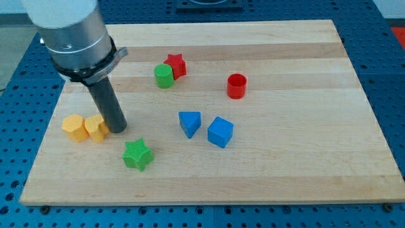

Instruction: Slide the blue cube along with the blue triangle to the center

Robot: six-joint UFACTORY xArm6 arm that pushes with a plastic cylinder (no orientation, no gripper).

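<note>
The blue cube (220,132) sits on the wooden board (291,171) a little right of the middle. The blue triangle (189,122) lies just to its left, a small gap apart. My tip (118,130) is at the view's left, well left of the blue triangle. It stands right beside two yellow-orange blocks (84,127), at their right edge.
A green star (137,154) lies below my tip. A green cylinder (163,75) and a red star (175,65) touch near the top middle. A red cylinder (236,85) stands above and right of the blue cube.
</note>
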